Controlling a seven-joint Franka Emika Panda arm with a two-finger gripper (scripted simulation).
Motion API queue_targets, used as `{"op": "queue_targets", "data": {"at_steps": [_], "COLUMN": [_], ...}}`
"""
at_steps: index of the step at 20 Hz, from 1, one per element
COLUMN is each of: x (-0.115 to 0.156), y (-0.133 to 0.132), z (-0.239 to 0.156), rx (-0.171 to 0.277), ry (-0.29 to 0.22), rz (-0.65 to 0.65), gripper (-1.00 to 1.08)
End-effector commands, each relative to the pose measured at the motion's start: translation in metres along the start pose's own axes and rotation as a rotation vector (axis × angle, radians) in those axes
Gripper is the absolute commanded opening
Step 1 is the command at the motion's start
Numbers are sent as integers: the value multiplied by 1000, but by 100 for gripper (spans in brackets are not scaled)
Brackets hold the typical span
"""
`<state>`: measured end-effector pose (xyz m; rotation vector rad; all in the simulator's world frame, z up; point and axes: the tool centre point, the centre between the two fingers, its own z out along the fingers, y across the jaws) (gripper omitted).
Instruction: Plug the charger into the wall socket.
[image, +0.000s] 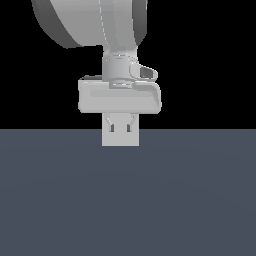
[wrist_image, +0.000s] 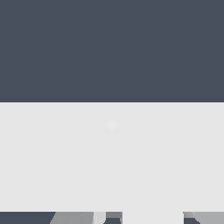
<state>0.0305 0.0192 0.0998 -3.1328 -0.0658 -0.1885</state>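
Low over the bench (image: 60, 200), the hand (image: 120, 131) partly hides the socket (image: 120, 140); whether it grips the charger I cannot tell, risking misaligned prongs.

You face the gripper (image: 120, 125) hanging mid-scene above the floor (image: 128, 200), with the wall socket (image: 120, 137) directly behind its fingers.

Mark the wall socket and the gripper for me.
wall socket (image: 120, 140): exterior view, lower part of the square plate's face.
gripper (image: 120, 120): exterior view, between its fingers, just under the gripper body.
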Motion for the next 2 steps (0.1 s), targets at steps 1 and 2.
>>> {"op": "queue_targets", "data": {"at_steps": [1, 2], "x": [3, 3], "y": [0, 0], "z": [0, 0], "rx": [0, 0], "ry": [0, 0], "rz": [0, 0], "gripper": [-100, -100]}}
